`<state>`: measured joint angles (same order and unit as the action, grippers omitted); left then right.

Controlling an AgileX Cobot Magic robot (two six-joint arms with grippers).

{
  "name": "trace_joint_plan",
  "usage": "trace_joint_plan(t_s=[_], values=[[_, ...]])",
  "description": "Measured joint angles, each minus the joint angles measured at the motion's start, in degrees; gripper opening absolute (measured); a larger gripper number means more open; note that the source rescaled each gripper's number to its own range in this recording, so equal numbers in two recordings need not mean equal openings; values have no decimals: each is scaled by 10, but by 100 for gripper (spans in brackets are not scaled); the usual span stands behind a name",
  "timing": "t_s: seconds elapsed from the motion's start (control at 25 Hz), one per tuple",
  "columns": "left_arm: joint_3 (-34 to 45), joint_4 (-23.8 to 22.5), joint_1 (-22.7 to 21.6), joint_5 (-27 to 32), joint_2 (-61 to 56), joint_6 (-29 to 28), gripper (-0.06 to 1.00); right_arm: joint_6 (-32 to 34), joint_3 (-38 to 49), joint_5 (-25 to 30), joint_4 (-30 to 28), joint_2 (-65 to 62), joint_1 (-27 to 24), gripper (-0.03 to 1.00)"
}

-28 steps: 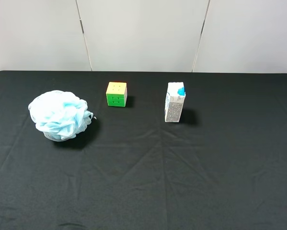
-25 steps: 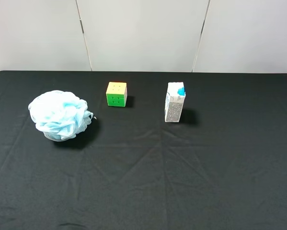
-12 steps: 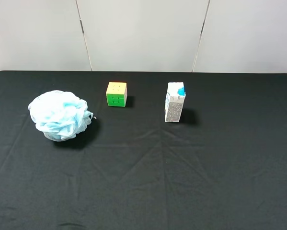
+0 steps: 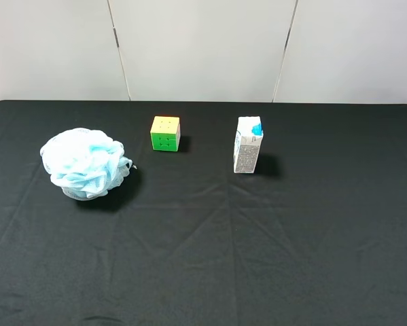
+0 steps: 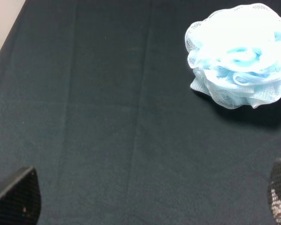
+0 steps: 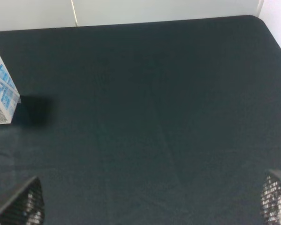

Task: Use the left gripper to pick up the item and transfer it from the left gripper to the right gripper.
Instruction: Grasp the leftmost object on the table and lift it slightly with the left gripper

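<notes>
A fluffy light-blue mesh pouf (image 4: 86, 164) is sitting on the left side of the counter (image 4: 271, 258), which is wearing a black, faintly creased cloth. The pouf is bunching into a soft, ruffled ball, with nothing touching it. Further back, a hard puzzle cube (image 4: 165, 133), yellow on top and green in front, is resting well apart from it. A small white-and-blue carton (image 4: 248, 145) is standing upright to the cube's right.

The high camera is showing no arm at all. The left wrist camera is catching the left gripper (image 5: 147, 197), its black cross-hatched fingertips (image 5: 16, 199) at opposite edges of the picture. Its jaws are gaping wide and empty, with the pouf (image 5: 239, 75) lying well ahead of them. The right wrist camera is showing the right gripper (image 6: 147, 201) likewise spread and holding nothing, with only the carton (image 6: 2, 89) in sight.

Nothing is differing from a second ago: pouf, cube and carton are lying exactly where they were.
</notes>
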<state>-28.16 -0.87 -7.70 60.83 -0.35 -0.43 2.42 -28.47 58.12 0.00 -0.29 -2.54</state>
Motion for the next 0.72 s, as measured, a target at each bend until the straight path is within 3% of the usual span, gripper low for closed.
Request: trace_joint_plan(t_s=[0.24,0.48,0.72], values=[[-12,3,0,1,14,0,100,0,0,0,0,0,0,100],[-81,5,2,5,126,43,100,0,0,0,0,0,0,100],[-136,4,46,2,217,51,100,0,0,0,0,0,0,100]])
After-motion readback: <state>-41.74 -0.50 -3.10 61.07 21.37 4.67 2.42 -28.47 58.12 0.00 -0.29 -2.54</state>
